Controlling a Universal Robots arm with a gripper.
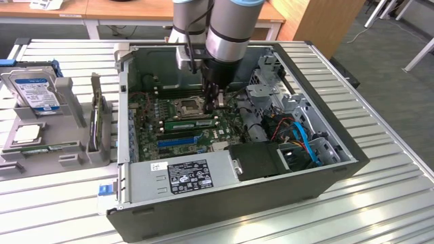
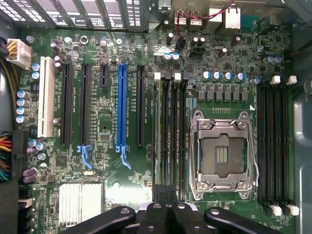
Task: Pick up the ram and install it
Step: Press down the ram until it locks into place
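A ram (image 1: 190, 123), a long narrow green stick, stands on edge in the memory slots beside the empty CPU socket (image 1: 187, 106) of the motherboard (image 1: 152, 114). My gripper (image 1: 218, 105) hangs inside the open PC case, just above the stick's end nearest the drive cage. Its fingers are shut and nothing shows between them. I cannot tell whether they touch the stick. From the wrist, the shut gripper (image 2: 168, 196) sits over the row of memory slots (image 2: 170, 131) next to the CPU socket (image 2: 222, 155).
The case wall (image 1: 123, 101), power supply (image 1: 183, 175) and drive cage (image 1: 275, 96) with blue cables surround the board. On the exterior view's left, a grey rack (image 1: 64, 132) holds a hard drive (image 1: 37, 91) and another green stick (image 1: 96, 119).
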